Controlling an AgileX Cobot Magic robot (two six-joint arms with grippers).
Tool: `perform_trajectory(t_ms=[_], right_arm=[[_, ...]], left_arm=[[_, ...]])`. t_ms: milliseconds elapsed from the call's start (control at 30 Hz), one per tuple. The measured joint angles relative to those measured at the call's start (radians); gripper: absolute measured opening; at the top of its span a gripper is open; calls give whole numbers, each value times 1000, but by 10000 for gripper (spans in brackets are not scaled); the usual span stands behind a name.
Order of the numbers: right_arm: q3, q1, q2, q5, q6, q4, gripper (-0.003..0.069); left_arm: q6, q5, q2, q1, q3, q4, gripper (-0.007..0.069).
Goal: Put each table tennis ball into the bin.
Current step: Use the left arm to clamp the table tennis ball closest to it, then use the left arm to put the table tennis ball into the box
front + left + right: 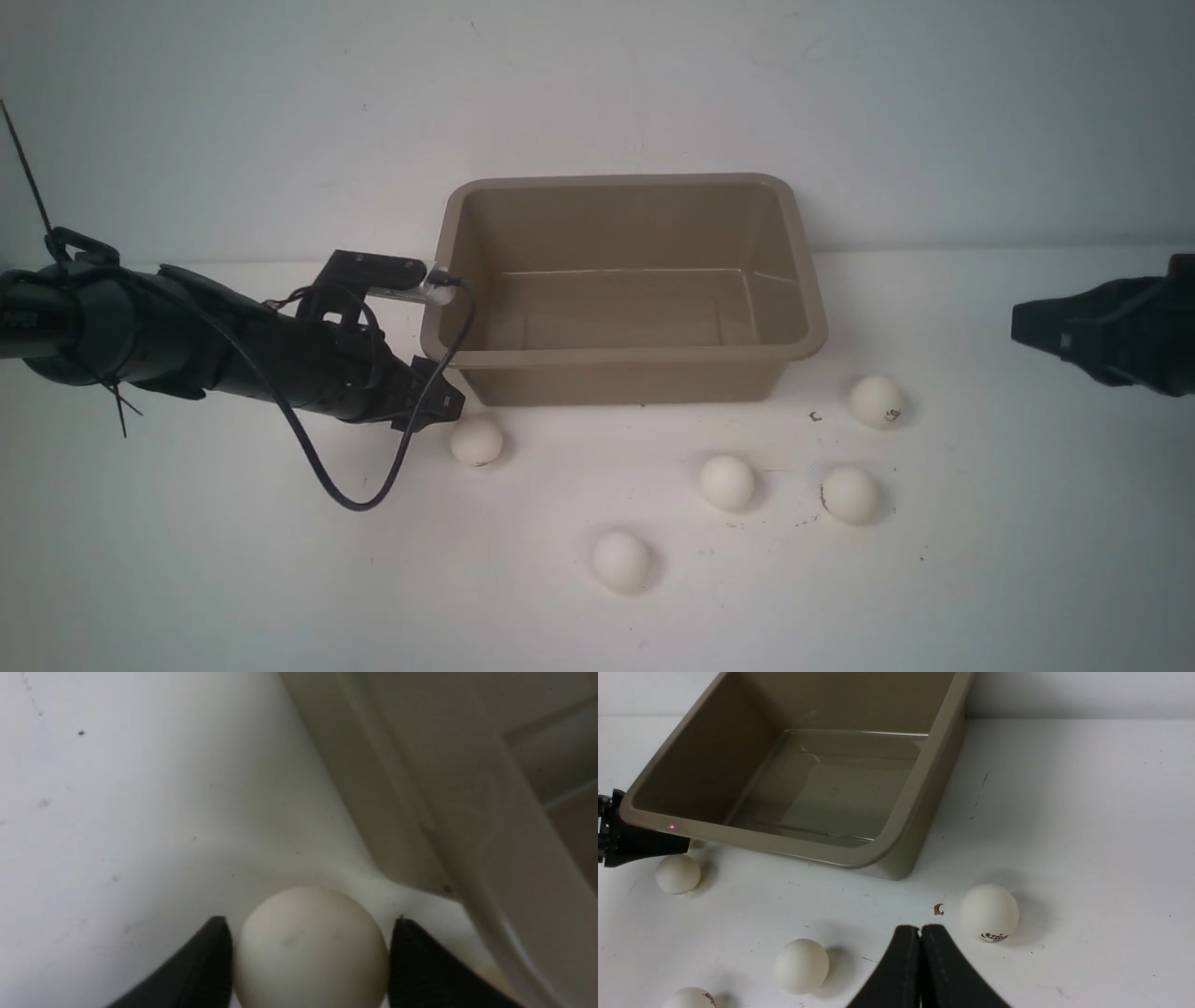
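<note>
My left gripper (308, 918) is closing on an off-white table tennis ball (310, 952), one finger at each side. It hangs by the near left corner of the taupe bin (467, 812). In the front view that ball shows just below the left fingertips. The bin (625, 355) holds nothing. Several more balls lie on the table in front of it: one (726, 482) in the middle, and one with a printed mark (876, 399) at the right. My right gripper (920, 927) is shut on nothing, near the marked ball (989, 912).
A black cable (355, 495) loops down from the left wrist onto the table. The right arm (1111, 327) hovers at the far right edge. A white wall stands close behind the bin. A small dark chip (938, 909) lies on the table near the right fingertips.
</note>
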Motion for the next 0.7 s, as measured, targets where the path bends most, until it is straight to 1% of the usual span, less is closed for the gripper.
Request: perform_trajectory(t_ms=[33,133,233,333,367,400,467,567,633,700], right_arm=[[0,0,0,0,0,0,-10],[0,0,0,0,0,0,-10],[0,0,0,0,0,0,-10],[0,0,0,0,0,0,-10],[0,0,0,0,0,0,-10],[0,0,0,0,0,0,-10],[0,0,0,2,0,0,-10],[0,0,0,4,0,0,-10],[0,0,0,4,0,0,-10],[0,0,0,4,0,0,-10]], left_arm=[[0,-5,1,-2,0,-3,350],[-14,-7,-1,2,2,-8,353],[-77,3,-22,32,19,12,353],[-170,29,-83,83,45,68,353],[-176,32,-89,83,45,72,353],[-210,55,-141,106,54,104,353],[-213,86,-212,106,54,110,353],[-175,83,-287,42,23,101,353],[-142,34,-297,-14,-17,89,353],[-110,-36,-269,-99,-78,79,353]])
